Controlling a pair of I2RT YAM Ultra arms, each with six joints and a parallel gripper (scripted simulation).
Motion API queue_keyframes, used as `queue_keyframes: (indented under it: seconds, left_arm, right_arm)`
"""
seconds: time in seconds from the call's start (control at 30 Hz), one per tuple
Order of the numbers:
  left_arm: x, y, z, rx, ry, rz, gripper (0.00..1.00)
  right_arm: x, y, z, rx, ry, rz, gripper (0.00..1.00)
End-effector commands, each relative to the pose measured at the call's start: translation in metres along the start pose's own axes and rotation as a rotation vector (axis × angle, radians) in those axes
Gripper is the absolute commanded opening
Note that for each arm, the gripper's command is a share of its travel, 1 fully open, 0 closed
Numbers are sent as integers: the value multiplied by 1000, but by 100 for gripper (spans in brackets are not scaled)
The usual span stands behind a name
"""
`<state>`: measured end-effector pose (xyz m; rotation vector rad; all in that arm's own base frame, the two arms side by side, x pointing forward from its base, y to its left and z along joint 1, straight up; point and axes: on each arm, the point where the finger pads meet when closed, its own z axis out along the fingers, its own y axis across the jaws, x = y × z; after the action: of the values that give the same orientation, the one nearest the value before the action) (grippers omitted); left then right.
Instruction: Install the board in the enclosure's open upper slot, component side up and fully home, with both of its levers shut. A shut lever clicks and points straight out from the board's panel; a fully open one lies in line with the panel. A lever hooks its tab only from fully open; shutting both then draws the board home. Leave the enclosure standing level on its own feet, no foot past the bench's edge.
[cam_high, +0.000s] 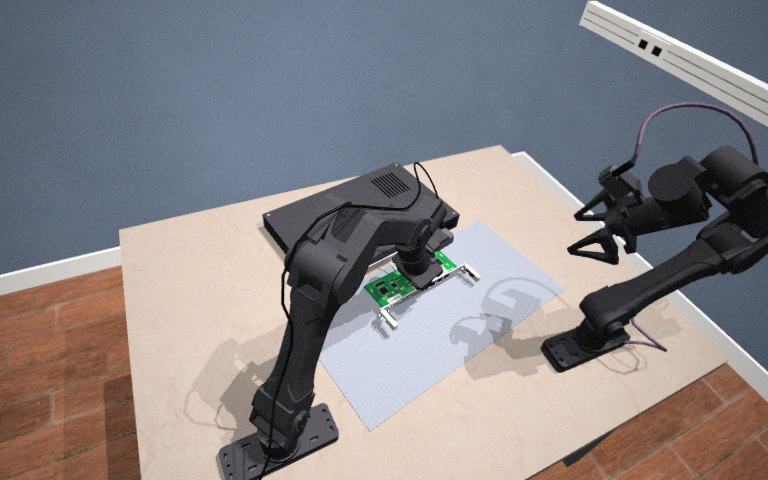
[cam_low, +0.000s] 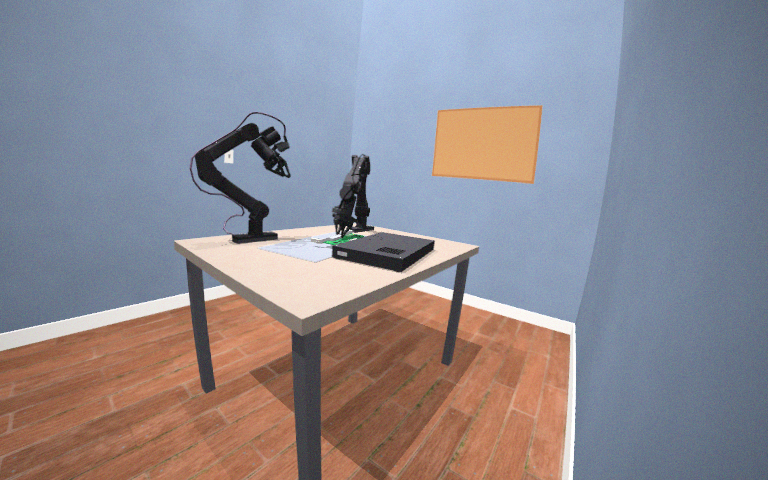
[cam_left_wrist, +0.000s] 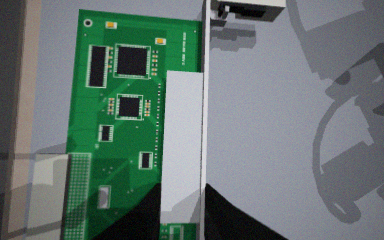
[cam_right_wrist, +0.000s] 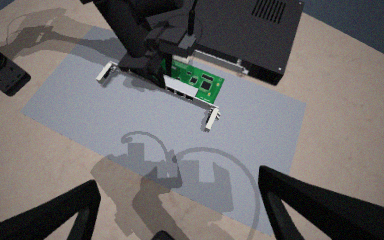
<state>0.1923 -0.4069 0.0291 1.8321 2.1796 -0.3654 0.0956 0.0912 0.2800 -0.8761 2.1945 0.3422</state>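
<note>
The left gripper (cam_high: 425, 281) (cam_low: 342, 233) (cam_left_wrist: 182, 192) (cam_right_wrist: 165, 82) grasps the green board (cam_high: 385, 285) (cam_low: 352, 237) (cam_left_wrist: 112, 75) (cam_right_wrist: 202, 82) by its panel side, component side up, over the blue-gray mat (cam_high: 396, 367) (cam_low: 300, 250) (cam_left_wrist: 260, 125) (cam_right_wrist: 150, 120) and outside the black enclosure (cam_high: 339, 206) (cam_low: 382, 249) (cam_right_wrist: 235, 35). The board's 2 pale levers (cam_high: 390, 318) (cam_left_wrist: 260, 10) (cam_right_wrist: 212, 119) jut outward from its panel. At right, the right gripper (cam_high: 572, 233) (cam_low: 287, 174) (cam_right_wrist: 178, 182) hangs open, well apart from the board.

This is looking like a small electronics workshop or robotics lab: two black jointed robot arms (cam_high: 308, 333) (cam_low: 362, 192) are standing on a beige-topped workbench with dark metal legs (cam_high: 186, 271) (cam_low: 266, 288), a green printed circuit board (cam_high: 385, 287) (cam_low: 344, 240) (cam_left_wrist: 112, 120) (cam_right_wrist: 212, 87) is showing beside a flat black vented equipment enclosure (cam_high: 340, 194) (cam_low: 385, 249) (cam_right_wrist: 235, 35), and plain blue walls (cam_high: 169, 101) (cam_low: 141, 67) are surrounding a reddish-brown wood-plank floor (cam_high: 56, 350) (cam_low: 113, 396).
</note>
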Motion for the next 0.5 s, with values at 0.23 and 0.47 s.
queue_keyframes:
  seconds: [0.23,0.47]
  left_arm:
    - [-24,6,-15,-17,-70,8,19]
    - [-24,6,-15,-17,-70,8,19]
  right_arm:
    - [-11,11,-14,-83,-18,-81,100]
    - [-8,11,-13,-86,-15,-84,100]
